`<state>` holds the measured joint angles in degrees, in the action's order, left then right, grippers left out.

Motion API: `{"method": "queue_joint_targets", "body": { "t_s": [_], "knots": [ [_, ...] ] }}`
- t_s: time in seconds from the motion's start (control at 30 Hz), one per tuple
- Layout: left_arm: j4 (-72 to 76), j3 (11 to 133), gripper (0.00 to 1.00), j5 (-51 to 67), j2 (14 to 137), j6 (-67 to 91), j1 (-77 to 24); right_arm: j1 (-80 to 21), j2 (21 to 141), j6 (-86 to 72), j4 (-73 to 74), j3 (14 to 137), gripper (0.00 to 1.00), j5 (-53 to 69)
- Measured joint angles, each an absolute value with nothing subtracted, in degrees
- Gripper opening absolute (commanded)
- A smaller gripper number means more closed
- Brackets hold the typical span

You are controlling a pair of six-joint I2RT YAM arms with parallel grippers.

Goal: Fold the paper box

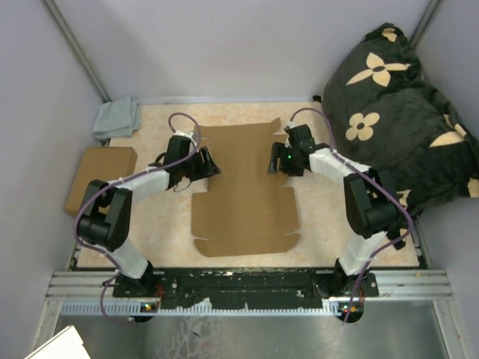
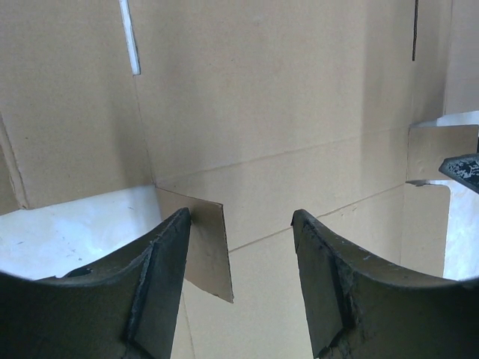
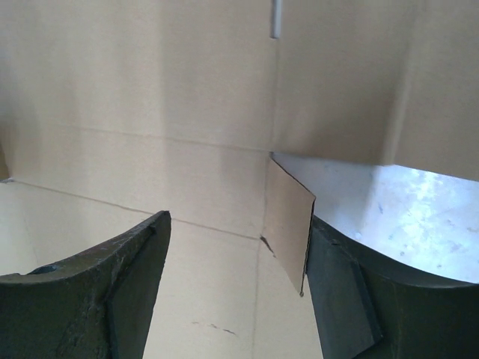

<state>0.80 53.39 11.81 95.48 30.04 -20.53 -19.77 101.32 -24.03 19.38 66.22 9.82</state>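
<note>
Two claws reach in from either side of the paper box (image 1: 243,198), which lies mostly flat in the middle of the worktop (image 1: 322,224). The left claw (image 1: 207,163) sits at the sheet's left edge and the right claw (image 1: 274,159) at its right edge, facing each other across the far half. Both stand wide and grip nothing. In each wrist view a small side flap (image 2: 206,250) stands up between the fingers, close against one of them but not pinched.

Nothing seems to pin the sheet, so I'd worry that a push from one side alone could slide or skew it. If the claws close unevenly or off the crease, the little flap (image 3: 292,224) could buckle or tear at its slit. One wall rising before the other could also twist the whole sheet.
</note>
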Motion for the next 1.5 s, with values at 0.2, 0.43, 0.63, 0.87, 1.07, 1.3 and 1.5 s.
{"method": "queue_joint_targets", "body": {
  "t_s": [0.2, 0.43, 0.63, 0.87, 1.07, 1.3, 1.5],
  "knots": [
    [1.08, 53.63, 0.63, 11.94, 96.64, 30.15, -20.91, -22.20, 101.32, -24.05, 19.59, 67.44, 0.71, 9.76],
    [1.30, 54.65, 0.63, 12.93, 98.37, 30.37, -21.45, -24.86, 101.78, -24.21, 19.84, 70.08, 0.71, 9.52],
    [1.76, 56.21, 0.63, 13.76, 100.07, 30.87, -21.65, -26.55, 105.27, -24.71, 19.16, 71.35, 0.71, 9.23],
    [4.75, 57.04, 0.63, 15.57, 104.53, 32.47, -21.50, -26.76, 109.14, -25.47, 18.46, 71.75, 0.71, 8.88],
    [5.63, 57.47, 0.63, 15.92, 105.36, 32.99, -21.43, -26.79, 109.36, -25.67, 18.26, 71.85, 0.71, 8.47],
    [1.52, 59.61, 0.65, 15.53, 105.01, 32.27, -21.56, -26.96, 109.36, -25.71, 20.23, 73.14, 0.71, 7.73],
    [-6.76, 65.30, 0.71, 11.35, 100.92, 30.00, -21.67, -27.38, 109.10, -25.30, 27.42, 79.66, 0.74, 3.81]
  ]
}}
